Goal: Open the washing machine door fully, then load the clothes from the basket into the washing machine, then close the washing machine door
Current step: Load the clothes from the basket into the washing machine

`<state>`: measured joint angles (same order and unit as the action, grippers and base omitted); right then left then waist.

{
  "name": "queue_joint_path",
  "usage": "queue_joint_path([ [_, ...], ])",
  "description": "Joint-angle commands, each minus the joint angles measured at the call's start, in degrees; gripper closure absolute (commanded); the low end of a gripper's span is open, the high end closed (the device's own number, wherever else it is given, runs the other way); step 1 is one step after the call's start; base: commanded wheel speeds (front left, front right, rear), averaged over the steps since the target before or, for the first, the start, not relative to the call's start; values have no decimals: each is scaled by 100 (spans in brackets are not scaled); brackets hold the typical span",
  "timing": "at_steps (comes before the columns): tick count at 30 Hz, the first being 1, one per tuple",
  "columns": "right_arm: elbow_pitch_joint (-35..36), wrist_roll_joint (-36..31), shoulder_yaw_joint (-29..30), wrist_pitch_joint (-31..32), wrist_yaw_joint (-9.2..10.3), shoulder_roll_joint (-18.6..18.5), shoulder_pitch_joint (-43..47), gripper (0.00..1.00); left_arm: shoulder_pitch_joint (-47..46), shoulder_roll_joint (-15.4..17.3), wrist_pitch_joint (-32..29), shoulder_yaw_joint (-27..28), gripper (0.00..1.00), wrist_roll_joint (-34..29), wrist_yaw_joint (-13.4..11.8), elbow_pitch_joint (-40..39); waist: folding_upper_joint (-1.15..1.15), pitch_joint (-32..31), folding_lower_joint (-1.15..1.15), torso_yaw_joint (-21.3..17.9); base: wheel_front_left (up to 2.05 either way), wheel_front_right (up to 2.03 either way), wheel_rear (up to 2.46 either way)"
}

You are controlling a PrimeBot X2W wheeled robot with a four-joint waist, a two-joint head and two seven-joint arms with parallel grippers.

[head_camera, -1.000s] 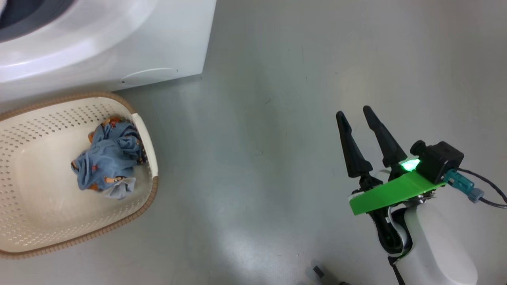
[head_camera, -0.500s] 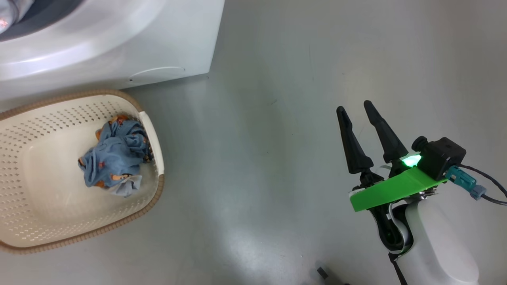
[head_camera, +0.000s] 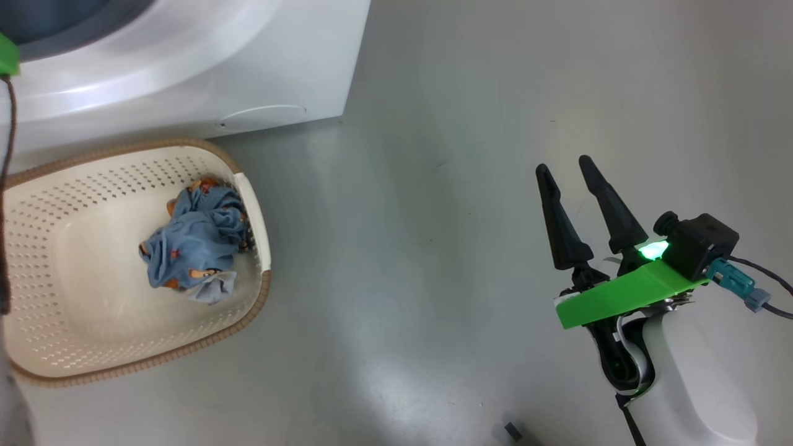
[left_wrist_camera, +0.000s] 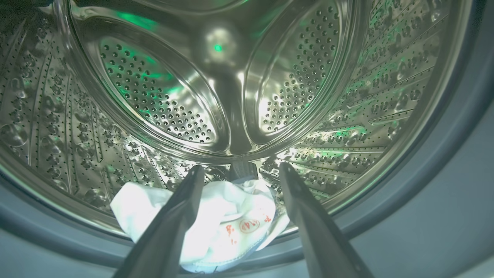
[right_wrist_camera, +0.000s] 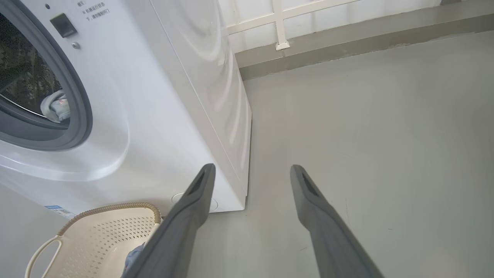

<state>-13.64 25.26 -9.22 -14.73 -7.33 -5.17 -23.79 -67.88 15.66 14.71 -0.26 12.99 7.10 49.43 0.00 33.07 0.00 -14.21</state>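
In the left wrist view my left gripper (left_wrist_camera: pixel 241 168) is open at the mouth of the washing machine's steel drum (left_wrist_camera: pixel 154 96). A cream-white garment (left_wrist_camera: pixel 227 216) lies loose on the drum's front lip, below and between the fingers. The blue clothes (head_camera: pixel 192 248) with orange prints lie bunched in the basket (head_camera: pixel 62 347), which stands before the washing machine (head_camera: pixel 248 74). My right gripper (head_camera: pixel 565 164) hangs open and holds nothing over the bare floor, far right of the basket. The washing machine door is out of view.
The grey-blue gasket (left_wrist_camera: pixel 444 154) rings the drum. A green bracket (head_camera: pixel 6 59) and a cable of my left arm show at the head view's left edge. In the right wrist view, a wall base (right_wrist_camera: pixel 347 34) runs behind the machine.
The head camera has shifted, so machine and basket slide right in the picture. My left arm's green bracket has come in at the top left. The right gripper stays open.
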Motion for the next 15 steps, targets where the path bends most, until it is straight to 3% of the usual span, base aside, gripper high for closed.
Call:
queue_joint_path([
  [1,137,-4,-76,-27,-16,-28,113,0,146,201,29,115,0,61,25,-192,0,-8,0,31,0,0,0],
  [15,137,-19,157,-27,-16,-179,201,0,1182,-98,29,331,0,257,37,-904,0,-226,0,357,0,0,0],
])
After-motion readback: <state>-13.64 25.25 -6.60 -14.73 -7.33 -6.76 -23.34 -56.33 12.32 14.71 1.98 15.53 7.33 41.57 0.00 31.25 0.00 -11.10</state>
